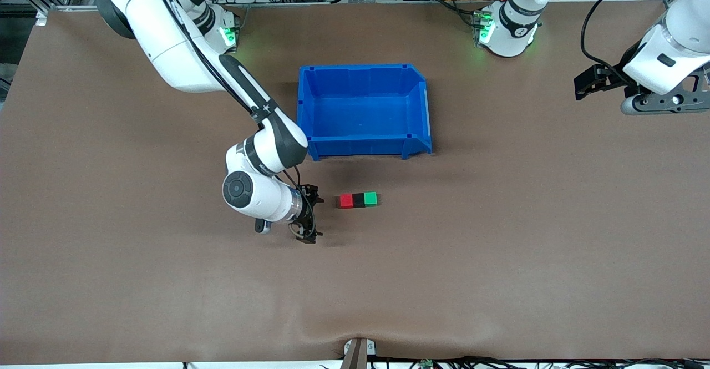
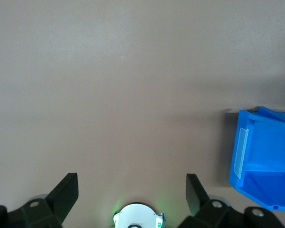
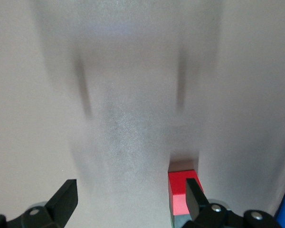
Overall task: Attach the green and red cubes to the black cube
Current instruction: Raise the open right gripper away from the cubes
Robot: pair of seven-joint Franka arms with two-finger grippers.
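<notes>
The red cube [image 1: 346, 201], the black cube [image 1: 359, 200] and the green cube [image 1: 370, 198] sit in one touching row on the table, black in the middle, nearer the front camera than the blue bin. My right gripper [image 1: 312, 217] is open and empty, low over the table beside the red end of the row. In the right wrist view the red cube [image 3: 182, 189] shows beside one finger [image 3: 194, 197], outside the open right gripper [image 3: 130, 194]. My left gripper [image 1: 581, 85] waits open and empty, raised over the table at the left arm's end, and also shows in its wrist view [image 2: 131, 187].
An empty blue bin [image 1: 364, 146] stands mid-table, farther from the front camera than the cube row. Its corner shows in the left wrist view [image 2: 256, 156]. Brown tabletop lies around the cubes.
</notes>
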